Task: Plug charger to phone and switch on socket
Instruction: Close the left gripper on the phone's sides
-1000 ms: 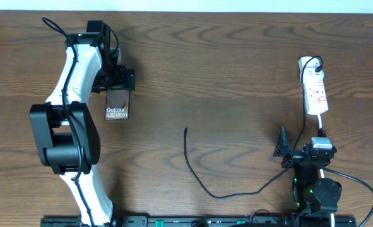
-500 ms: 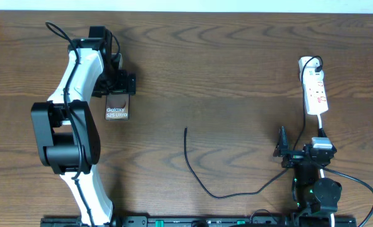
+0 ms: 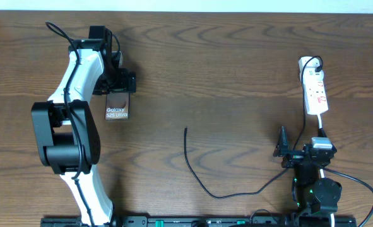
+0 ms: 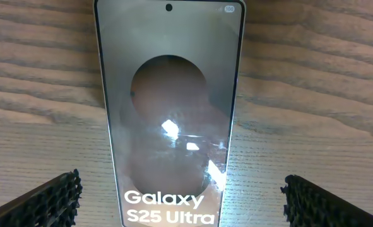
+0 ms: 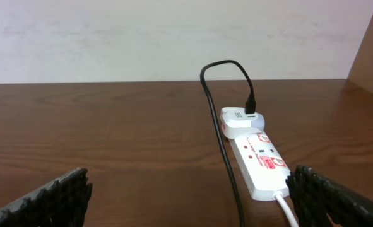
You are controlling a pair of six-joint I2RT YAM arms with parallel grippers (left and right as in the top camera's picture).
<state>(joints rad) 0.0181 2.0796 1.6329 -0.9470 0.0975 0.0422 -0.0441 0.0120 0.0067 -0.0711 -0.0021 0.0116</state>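
Observation:
The phone (image 3: 117,107) lies flat on the wooden table at the left, its "Galaxy S25 Ultra" lettering towards me. My left gripper (image 3: 118,87) is open over its far end. In the left wrist view the phone (image 4: 170,107) lies between the two fingers (image 4: 47,202), which do not touch it. The charger cable (image 3: 202,184) curves across the table's middle, and its free tip (image 3: 186,130) lies bare. The socket strip (image 3: 314,88) lies at the right, with the cable (image 5: 221,139) running into a white plug (image 5: 242,121) at its far end. My right gripper (image 5: 189,202) is open and empty, short of the strip (image 5: 262,165).
The strip's white cord (image 5: 288,211) runs back towards the right arm's base (image 3: 315,189). A pale wall stands behind the table's far edge. The left arm (image 3: 69,126) lies along the left side.
The left arm has come down very slightly over the phone's far end. The phone, the cable and the right arm have not moved.

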